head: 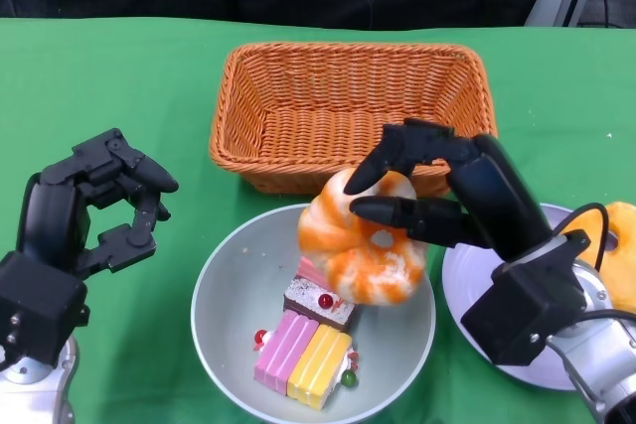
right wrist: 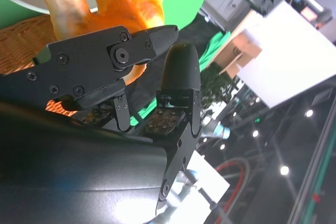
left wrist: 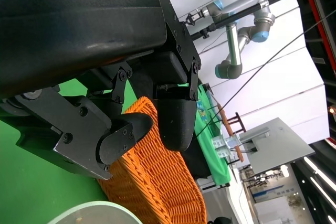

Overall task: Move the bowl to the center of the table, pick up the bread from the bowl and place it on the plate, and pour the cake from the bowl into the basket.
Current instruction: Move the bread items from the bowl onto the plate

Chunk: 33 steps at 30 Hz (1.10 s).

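The right hand [head: 417, 191] has hold of the bread [head: 363, 245]. Its fingers [head: 397, 212] press on the top and side of the bread, and the bread is lifted over the far right side of the bowl [head: 224, 290]. The plate [head: 467, 290] is just right of the bowl, partly hidden under the right arm.

The bread could slip out, I think. It is big and round, and the fingers only reach part of the way around it. If the hand moves fast or tips, the bread may drop back into the bowl onto the cake [head: 303, 340], or land on the green counter [head: 119, 86]. It may also bump the basket [head: 348, 111], which is just past the bowl.

The right arm comes in from the plate side and reaches toward the basket.

The left hand [head: 99, 211] is left of the bowl, not touching it. Its fingers are bent but apart, and it holds nothing.
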{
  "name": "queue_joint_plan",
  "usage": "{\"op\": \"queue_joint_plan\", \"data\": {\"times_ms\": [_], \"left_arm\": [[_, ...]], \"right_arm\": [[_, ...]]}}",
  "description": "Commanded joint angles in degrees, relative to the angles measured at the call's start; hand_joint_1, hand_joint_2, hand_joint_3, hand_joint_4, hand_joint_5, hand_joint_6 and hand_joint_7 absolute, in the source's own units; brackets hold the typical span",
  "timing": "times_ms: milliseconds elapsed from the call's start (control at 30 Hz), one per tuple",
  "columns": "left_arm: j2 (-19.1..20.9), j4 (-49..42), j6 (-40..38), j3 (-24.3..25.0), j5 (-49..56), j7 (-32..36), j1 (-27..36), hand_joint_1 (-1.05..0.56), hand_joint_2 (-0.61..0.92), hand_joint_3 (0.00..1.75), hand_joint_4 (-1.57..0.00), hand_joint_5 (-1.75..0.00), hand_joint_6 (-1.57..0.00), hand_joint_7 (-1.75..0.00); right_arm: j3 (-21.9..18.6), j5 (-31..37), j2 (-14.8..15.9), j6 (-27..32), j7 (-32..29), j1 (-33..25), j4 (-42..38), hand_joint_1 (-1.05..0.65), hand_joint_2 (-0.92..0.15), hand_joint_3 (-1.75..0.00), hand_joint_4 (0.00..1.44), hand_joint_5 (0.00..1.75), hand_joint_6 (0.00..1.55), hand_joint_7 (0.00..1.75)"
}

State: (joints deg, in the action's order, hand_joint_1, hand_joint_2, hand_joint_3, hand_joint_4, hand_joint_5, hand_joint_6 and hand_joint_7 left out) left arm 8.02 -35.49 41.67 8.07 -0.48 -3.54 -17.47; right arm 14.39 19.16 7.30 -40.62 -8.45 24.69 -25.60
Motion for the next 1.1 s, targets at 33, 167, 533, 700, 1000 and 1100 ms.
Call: {"op": "queue_joint_plan", "data": {"times_ms": [33,167,533,700,1000,1100], "left_arm": [[1.06,-0.62,0.68,0.5,-0.27,0.12,-0.11,0.01,0.6,1.03,-0.8,-1.5,-0.83,-1.32],[1.18,-0.64,0.44,0.56,-0.67,-0.23,-0.08,0.01,0.6,1.04,-0.8,-1.5,-0.83,-1.32],[1.34,-0.61,-0.38,0.65,-0.72,-0.03,-0.14,-0.01,0.59,1.03,-0.81,-1.49,-0.84,-1.3],[1.45,-0.9,0.33,0.6,0.0,0.44,-0.23,-0.01,0.59,1.04,-0.81,-1.49,-0.84,-1.31],[1.47,-1.43,0.7,0.7,-0.85,-0.32,-0.52,0.01,0.59,1.05,-0.81,-1.5,-0.84,-1.29],[1.58,-1.56,0.67,0.76,-0.98,-0.39,-0.55,0.0,0.58,1.05,-0.81,-1.5,-0.84,-1.29]], "right_arm": [[-2.45,-3.23,-0.69,3.28,1.19,-2.29,4.79,-0.3,-0.91,-0.07,0.75,1.73,0.72,1.22],[-4.65,-7.8,-1.61,7.72,3.76,-4.83,10.47,-0.29,-0.92,-0.12,0.74,1.73,0.68,1.3],[-10.59,-15.37,-2.8,17.97,6.77,-10.32,23.58,-0.14,-0.7,-0.66,0.74,1.65,0.63,1.35],[-13.17,-19.43,-3.48,17.75,7.69,-11.25,23.62,-0.14,-0.65,-0.76,0.73,1.7,0.63,1.33],[-17.26,-21.89,-3.27,16.55,8.96,-13.7,20.86,-0.1,-0.66,-0.82,0.72,1.74,0.59,1.37],[-18.46,-21.81,-2.9,15.27,9.46,-14.75,18.32,-0.1,-0.7,-0.75,0.71,1.75,0.56,1.4]]}}
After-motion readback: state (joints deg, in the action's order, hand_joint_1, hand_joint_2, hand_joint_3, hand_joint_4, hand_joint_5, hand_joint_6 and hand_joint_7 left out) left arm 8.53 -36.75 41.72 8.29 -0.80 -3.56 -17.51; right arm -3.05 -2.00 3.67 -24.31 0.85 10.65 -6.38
